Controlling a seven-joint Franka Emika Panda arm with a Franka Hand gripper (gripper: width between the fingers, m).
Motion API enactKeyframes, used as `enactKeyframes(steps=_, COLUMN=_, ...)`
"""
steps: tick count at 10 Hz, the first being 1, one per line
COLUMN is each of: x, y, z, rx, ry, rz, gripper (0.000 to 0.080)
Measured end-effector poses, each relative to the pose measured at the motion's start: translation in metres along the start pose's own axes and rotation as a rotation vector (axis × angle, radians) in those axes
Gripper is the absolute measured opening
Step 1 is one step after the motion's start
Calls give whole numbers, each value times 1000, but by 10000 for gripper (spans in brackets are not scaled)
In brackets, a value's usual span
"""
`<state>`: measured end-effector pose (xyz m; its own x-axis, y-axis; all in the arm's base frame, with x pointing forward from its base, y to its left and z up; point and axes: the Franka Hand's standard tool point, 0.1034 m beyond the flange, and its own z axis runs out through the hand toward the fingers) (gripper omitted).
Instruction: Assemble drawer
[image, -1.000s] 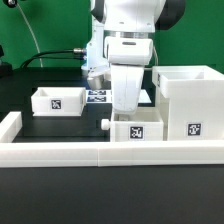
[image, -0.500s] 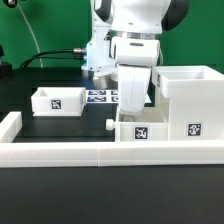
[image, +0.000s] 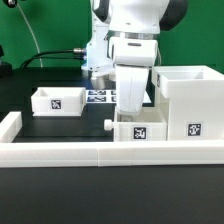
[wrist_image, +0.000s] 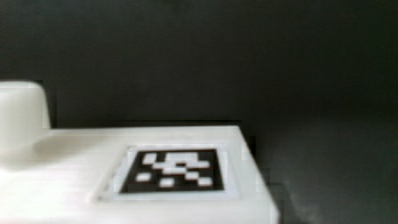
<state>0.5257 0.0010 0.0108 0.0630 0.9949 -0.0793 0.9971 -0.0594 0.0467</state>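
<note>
- White knobbed tray just beside tall casing on black bench.
- Hand low over tray; open or closed, cannot tell.
- Best slid in slow and straight.

Site: robot lab, test bench | Evidence: white arm over matte black surface | green backdrop, black cable behind | white rail fencing the front edge | marker board lying flat | printed square tags on tray and casing | wrist camera close on one tag, blurred
</note>
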Motion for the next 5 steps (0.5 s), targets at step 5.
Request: enactKeyframes(steps=5, x=-2, y=-1, z=0, rx=23, ry=-14, rz=-1, gripper=44)
